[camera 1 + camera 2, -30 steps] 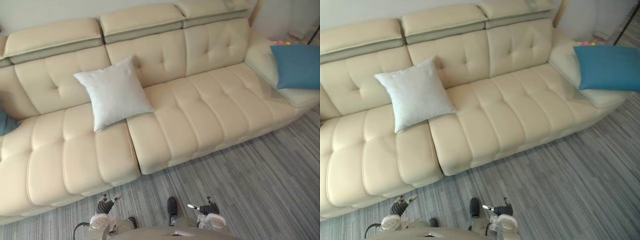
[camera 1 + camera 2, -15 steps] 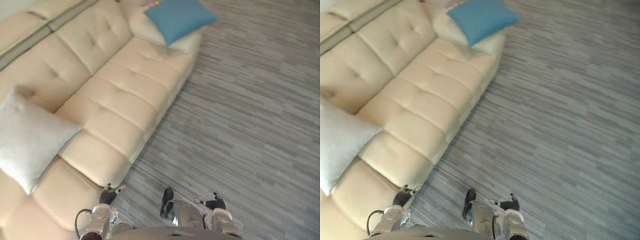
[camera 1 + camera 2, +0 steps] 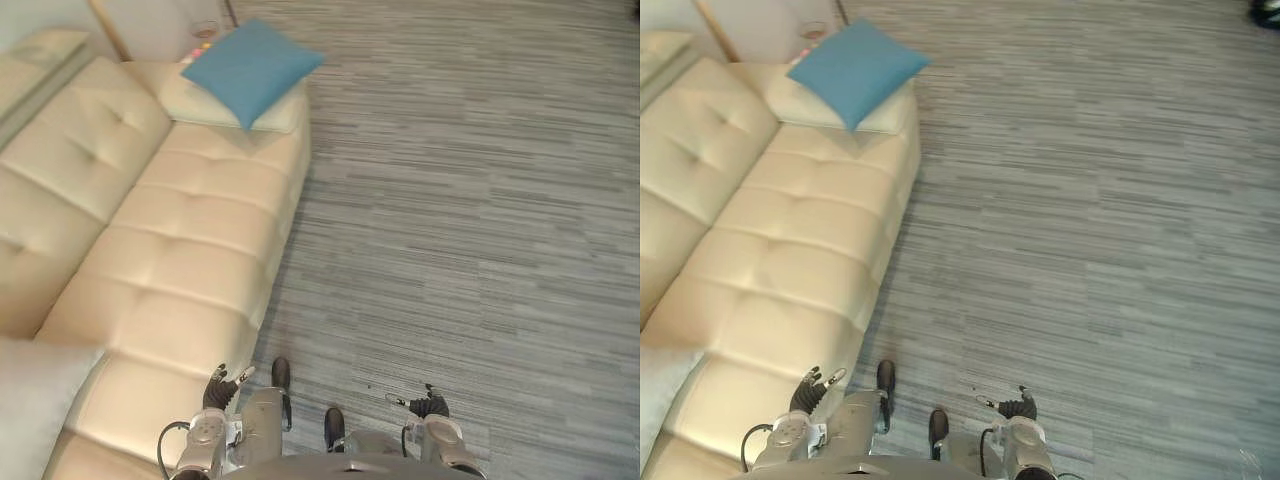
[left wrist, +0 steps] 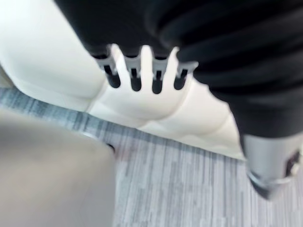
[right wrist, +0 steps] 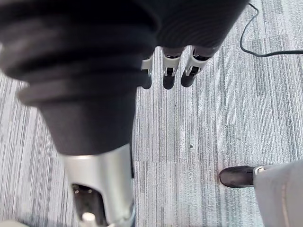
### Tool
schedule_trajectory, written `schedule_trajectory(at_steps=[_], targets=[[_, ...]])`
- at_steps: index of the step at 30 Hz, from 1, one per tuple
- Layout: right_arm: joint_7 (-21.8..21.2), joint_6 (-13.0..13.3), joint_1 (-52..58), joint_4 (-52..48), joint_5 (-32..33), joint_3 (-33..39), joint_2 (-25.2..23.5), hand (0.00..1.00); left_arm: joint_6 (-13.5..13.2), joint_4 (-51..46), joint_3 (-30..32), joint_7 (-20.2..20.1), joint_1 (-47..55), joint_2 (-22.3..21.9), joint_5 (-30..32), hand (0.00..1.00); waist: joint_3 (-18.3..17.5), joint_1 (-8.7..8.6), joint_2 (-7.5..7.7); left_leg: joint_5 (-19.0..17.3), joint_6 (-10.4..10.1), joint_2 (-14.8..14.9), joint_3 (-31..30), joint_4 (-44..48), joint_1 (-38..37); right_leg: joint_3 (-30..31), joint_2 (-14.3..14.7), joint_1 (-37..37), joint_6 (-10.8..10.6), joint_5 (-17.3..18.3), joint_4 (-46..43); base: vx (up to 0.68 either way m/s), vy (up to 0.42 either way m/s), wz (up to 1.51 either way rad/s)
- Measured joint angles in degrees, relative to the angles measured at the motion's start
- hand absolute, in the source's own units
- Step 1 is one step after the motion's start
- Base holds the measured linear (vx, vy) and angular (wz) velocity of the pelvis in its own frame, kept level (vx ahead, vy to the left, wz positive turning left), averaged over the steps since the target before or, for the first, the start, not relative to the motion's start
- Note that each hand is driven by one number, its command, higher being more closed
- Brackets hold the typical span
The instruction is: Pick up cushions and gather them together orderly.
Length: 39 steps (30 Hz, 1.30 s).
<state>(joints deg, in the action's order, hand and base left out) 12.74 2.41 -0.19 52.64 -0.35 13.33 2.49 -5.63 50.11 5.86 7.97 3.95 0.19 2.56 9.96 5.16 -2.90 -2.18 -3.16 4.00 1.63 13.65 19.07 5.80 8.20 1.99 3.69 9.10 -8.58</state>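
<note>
A blue cushion (image 3: 250,68) lies on the far end of the cream sofa (image 3: 170,250), on top of its padded armrest. A white cushion (image 3: 30,400) shows at the lower left, leaning on the sofa seat. My left hand (image 3: 218,385) hangs low beside the sofa's front edge, open and empty; its straight fingers (image 4: 135,78) point at the seat's rounded edge. My right hand (image 3: 425,405) hangs low over the carpet, also open with nothing in it, its fingers (image 5: 168,75) straight above the floor.
Grey striped carpet (image 3: 480,200) spreads wide to the right of the sofa. Behind the blue cushion stands a small side table with a glass (image 3: 205,30), next to a wooden post (image 3: 108,28). A dark object (image 3: 1265,10) lies at the far right.
The whole picture has swung right, so the camera has turned: the white cushion has slid to the lower left corner and the blue cushion to the upper left. Both hands still hang empty.
</note>
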Motion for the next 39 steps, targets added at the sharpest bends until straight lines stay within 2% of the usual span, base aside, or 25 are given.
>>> schedule_trajectory(at_steps=[2,3,4,6,7,8,9,11,14,15,16,17,18,20,21,23,25,28,31,32,33,34,35,37,39], targets=[[0.0,0.1,0.3,0.0,0.0,-0.5,0.0,0.00,0.0,0.1,0.2,0.0,0.0,0.4,0.0,0.00,-0.4,-0.18,1.35,0.6,2.0,-1.0,0.9,2.8,-0.2,2.0,-1.1,1.2,-2.2,3.5,-4.1,0.47,0.239,-0.79],[-0.1,0.2,1.7,0.0,-0.1,-0.9,-0.4,0.00,0.0,0.1,-0.3,0.0,-0.1,1.0,0.0,0.00,-1.1,-0.19,3.13,-2.9,3.1,-1.9,3.6,5.2,-0.5,2.8,-3.1,3.3,-7.5,7.5,-11.0,0.43,0.218,-0.63],[-0.1,0.2,1.8,0.0,-0.1,-0.9,-0.5,0.00,0.0,0.1,-0.6,0.0,-0.1,1.1,0.0,0.00,-1.1,-0.12,3.31,-3.6,3.8,-2.1,4.3,5.9,-0.8,2.8,-3.4,4.3,-9.7,8.2,-13.9,0.43,0.214,-0.50],[-0.1,0.2,2.3,0.0,-0.1,-0.9,-1.2,0.00,0.3,0.6,-1.4,0.1,0.0,2.0,0.0,0.00,-1.0,-0.98,3.66,-7.9,5.5,-3.1,6.2,8.4,-3.9,1.4,-5.1,7.3,-17.5,8.5,-26.5,0.38,0.183,-0.31],[-0.2,0.2,2.5,0.0,-0.1,-1.1,-1.7,0.00,0.6,0.6,-2.0,0.2,0.1,2.1,0.0,0.00,-0.9,-1.12,3.63,-10.1,6.0,-3.3,6.6,9.1,-5.9,0.0,-5.8,9.3,-20.0,6.8,-33.5,0.50,0.207,-0.30],[-0.3,0.3,2.5,-0.6,-0.4,-1.3,-1.7,0.00,0.8,0.6,-2.4,0.5,0.2,2.4,0.0,0.00,-0.6,-1.35,3.76,-12.4,6.6,-3.6,7.0,9.6,-8.4,-3.1,-7.3,11.8,-18.9,5.6,-41.6,0.58,0.167,-0.24],[-0.2,0.4,2.3,-1.3,-1.2,-1.4,-1.6,0.00,1.1,0.8,-3.5,0.6,0.4,2.6,-0.1,0.00,-0.4,-1.98,3.72,-14.7,6.8,-3.7,7.2,9.4,-12.2,-9.4,-10.7,14.5,-12.5,6.8,-48.7,0.41,0.097,-0.14],[-0.2,0.4,2.0,-2.2,-1.8,-2.0,-1.6,0.00,1.3,1.1,-3.7,0.9,0.1,2.7,-0.2,0.00,0.5,-2.36,3.13,-15.8,6.8,-3.3,7.3,6.2,-17.9,-14.5,-13.2,17.2,-7.6,9.4,-46.9,0.48,0.012,-0.04],[-0.2,0.4,0.8,-2.1,-1.8,-2.1,-1.1,0.00,1.3,1.2,-3.8,1.3,-0.3,2.6,-0.3,0.00,0.8,-3.33,2.68,-15.6,6.5,-1.0,7.4,0.8,-23.7,-16.9,-12.3,22.3,-6.1,8.3,-29.2,0.50,-0.066,0.06],[-0.2,0.4,0.3,-2.0,-1.6,-2.0,-1.0,0.00,1.3,1.5,-3.8,1.4,-0.4,2.6,-0.3,0.00,0.9,-3.65,2.52,-15.5,6.2,-0.2,7.4,-0.6,-25.0,-16.4,-11.6,23.4,-6.4,4.4,-20.3,0.59,-0.155,0.23],[-0.2,0.3,0.6,-1.8,-1.7,-2.0,-0.9,0.00,1.3,3.0,-3.8,1.3,-0.5,2.9,-0.2,0.00,0.7,-4.17,3.37,-15.2,4.4,-0.5,6.3,-2.2,-27.1,-14.4,-11.2,22.9,-6.9,-3.7,-6.3,0.51,-0.155,0.27],[-0.2,0.2,0.7,-1.7,-1.7,-2.0,-0.9,0.00,1.3,3.2,-3.8,1.3,-0.3,3.2,-0.2,0.00,0.7,-4.37,3.85,-15.5,3.6,-0.7,5.7,-2.3,-28.3,-13.2,-11.5,22.5,-7.1,-7.7,-2.8,0.55,-0.207,0.40],[-0.1,0.2,0.9,-1.8,-1.6,-1.8,-0.6,0.00,1.3,4.0,-3.6,1.3,-0.1,3.2,-0.2,0.00,0.5,-4.81,4.25,-16.7,1.3,-0.1,3.8,-1.7,-29.7,-12.7,-11.7,21.3,-5.6,-16.7,-3.0,0.56,-0.224,0.32],[-0.1,0.2,-0.1,-1.6,-1.7,-1.1,1.0,0.00,1.2,5.4,-3.5,1.4,-1.0,1.0,-0.1,0.00,0.6,-4.74,0.32,-15.3,-1.4,3.0,1.1,5.8,-27.8,-14.6,-10.0,22.3,-2.8,-11.6,-11.0,0.59,-0.231,0.28],[-0.1,0.2,-0.2,-1.7,-1.7,-0.6,1.1,0.00,1.2,5.4,-3.3,1.4,-0.9,0.6,-0.1,0.00,0.6,-4.59,0.04,-14.2,-1.6,3.3,0.9,9.1,-26.6,-15.0,-9.9,22.0,-2.2,-10.1,-12.3,0.52,-0.197,0.25],[-0.1,0.1,0.3,-1.8,-1.6,-0.9,0.6,0.00,1.2,5.4,-0.8,1.3,-1.2,-0.4,-0.1,0.00,0.8,-4.78,-0.77,-4.8,-1.6,5.4,-0.1,27.4,-19.1,-16.2,-9.4,17.3,-1.4,-6.3,-12.2,0.53,-0.215,0.22],[0.0,0.1,1.5,-2.2,-1.6,-1.1,-0.1,0.00,1.1,4.3,-0.1,1.2,-1.0,-0.5,-0.1,0.00,1.2,-3.36,-1.21,-7.1,-1.2,9.6,3.5,45.0,-12.3,-16.5,-7.5,9.3,-0.3,-4.5,-8.2,0.53,-0.154,0.00],[0.1,0.1,2.3,-2.3,-1.0,-1.0,-0.3,0.00,0.9,2.1,-0.4,1.2,-0.7,-0.4,-0.1,0.00,1.3,-2.14,-0.66,-10.5,0.9,10.2,8.6,45.8,-3.6,-16.9,-7.3,0.7,-0.3,-2.1,-2.6,0.41,-0.051,0.08],[0.2,0.1,2.2,-2.1,-1.0,0.4,-0.4,0.00,0.5,0.8,-0.4,1.2,-0.7,-0.6,-0.7,0.00,1.3,-1.23,-0.66,-11.0,0.5,6.0,11.4,22.5,0.9,-16.9,-8.8,-3.5,-2.4,-1.2,0.8,0.40,0.079,0.00],[0.2,0.1,2.0,-2.0,-1.0,0.5,-0.4,0.00,0.5,0.8,-0.4,1.1,-0.7,-0.7,-0.8,0.00,1.3,-0.71,-0.66,-8.7,0.1,4.0,10.9,11.8,1.0,-16.4,-9.4,-4.8,-3.1,-0.1,1.3,0.45,0.178,-0.07],[0.3,0.1,2.4,-1.8,-1.1,0.9,-0.4,0.00,0.4,0.8,-0.3,1.1,-0.6,-0.7,-1.2,0.00,1.4,-0.22,-0.51,-2.0,0.0,2.0,10.7,0.4,0.1,-16.2,-10.5,-7.3,-4.5,1.6,2.0,0.47,0.198,-0.08],[0.3,0.1,2.6,-1.6,-1.1,0.9,-0.4,0.00,0.3,0.8,-0.3,1.1,-0.6,-0.7,-1.3,0.00,1.5,0.05,-0.30,1.6,-0.4,1.4,10.8,-1.6,-0.6,-15.9,-10.9,-8.4,-5.1,2.1,2.2,0.53,0.229,-0.11],[0.3,0.0,2.6,-1.4,-1.1,0.8,-0.2,0.00,0.2,0.9,-0.3,1.1,-0.5,-0.4,-1.2,0.00,1.1,0.56,0.10,6.4,1.8,0.3,11.7,-3.0,-2.2,-15.2,-11.6,-10.2,-6.1,2.9,3.2,0.45,0.167,-0.07],[0.2,0.1,1.6,0.3,-1.3,0.1,-0.7,0.00,0.0,0.9,-0.1,0.9,-0.8,0.0,-1.3,0.00,0.7,0.39,1.71,4.3,5.8,-1.1,12.5,-0.1,-1.9,-14.1,-12.9,-11.2,-6.1,1.7,4.8,0.50,0.170,0.08],[0.2,0.0,0.9,0.4,-2.0,-0.6,-1.5,0.00,-0.1,0.7,1.5,0.4,-1.4,0.7,-1.3,0.00,0.9,0.88,2.36,0.5,7.5,-0.3,12.9,8.8,0.4,-12.2,-13.5,-13.6,-7.0,-2.4,6.0,0.56,0.260,0.14]])
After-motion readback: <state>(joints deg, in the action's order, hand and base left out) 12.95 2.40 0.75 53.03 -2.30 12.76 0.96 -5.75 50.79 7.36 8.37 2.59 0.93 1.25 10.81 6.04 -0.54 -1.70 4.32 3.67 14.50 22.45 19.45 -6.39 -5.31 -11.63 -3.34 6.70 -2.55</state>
